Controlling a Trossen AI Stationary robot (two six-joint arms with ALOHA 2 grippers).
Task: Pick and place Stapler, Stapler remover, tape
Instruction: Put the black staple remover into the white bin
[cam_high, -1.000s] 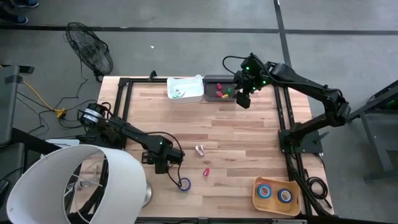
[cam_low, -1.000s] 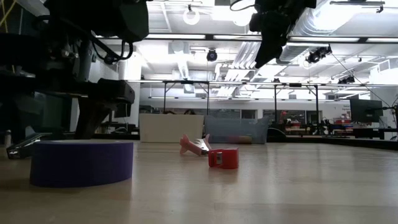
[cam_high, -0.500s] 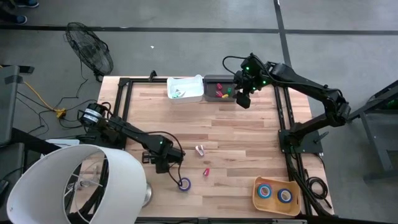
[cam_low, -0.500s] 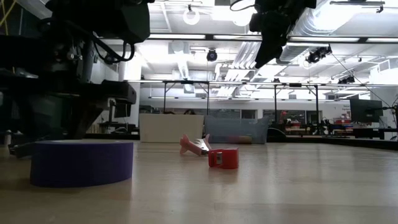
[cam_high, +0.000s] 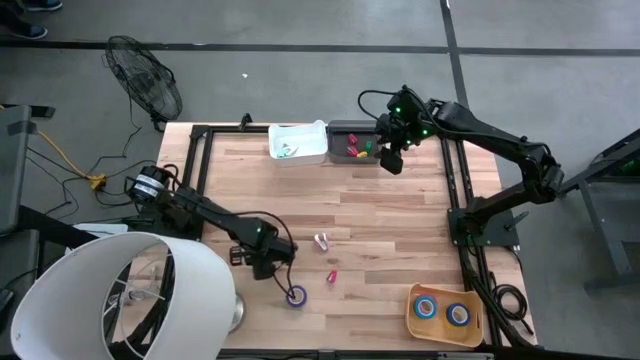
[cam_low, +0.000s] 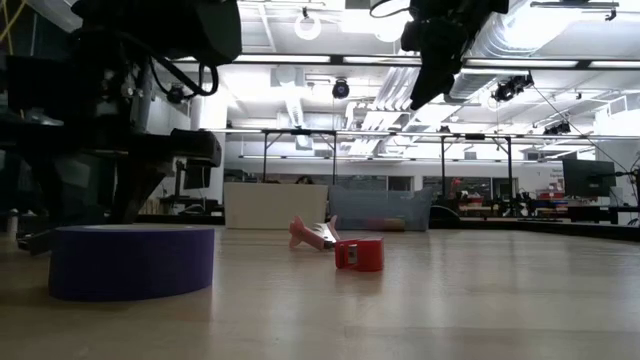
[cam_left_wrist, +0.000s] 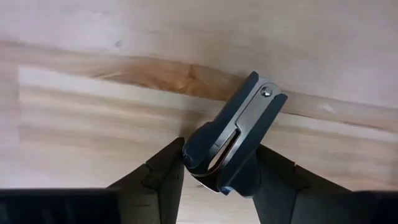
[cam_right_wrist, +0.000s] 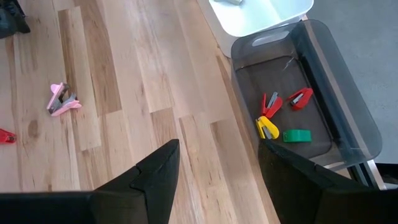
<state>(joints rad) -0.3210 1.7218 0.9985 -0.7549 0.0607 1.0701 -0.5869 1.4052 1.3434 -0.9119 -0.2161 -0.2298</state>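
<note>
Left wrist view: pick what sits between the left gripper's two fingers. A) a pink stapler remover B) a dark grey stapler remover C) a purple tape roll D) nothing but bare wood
B: the left wrist view shows a dark grey stapler remover lying on the wooden table, with the left gripper fingers on either side of it.

Grey concrete floor (cam_high: 300, 25) surrounds the pale wooden counter (cam_high: 390, 215). A black fan (cam_high: 145, 80) lies on the floor at the far left, near a yellow cable (cam_high: 60, 155). Beyond the counter, ceiling lights (cam_low: 310, 25) and ducts (cam_low: 560, 45) hang over a wide workshop.
</note>
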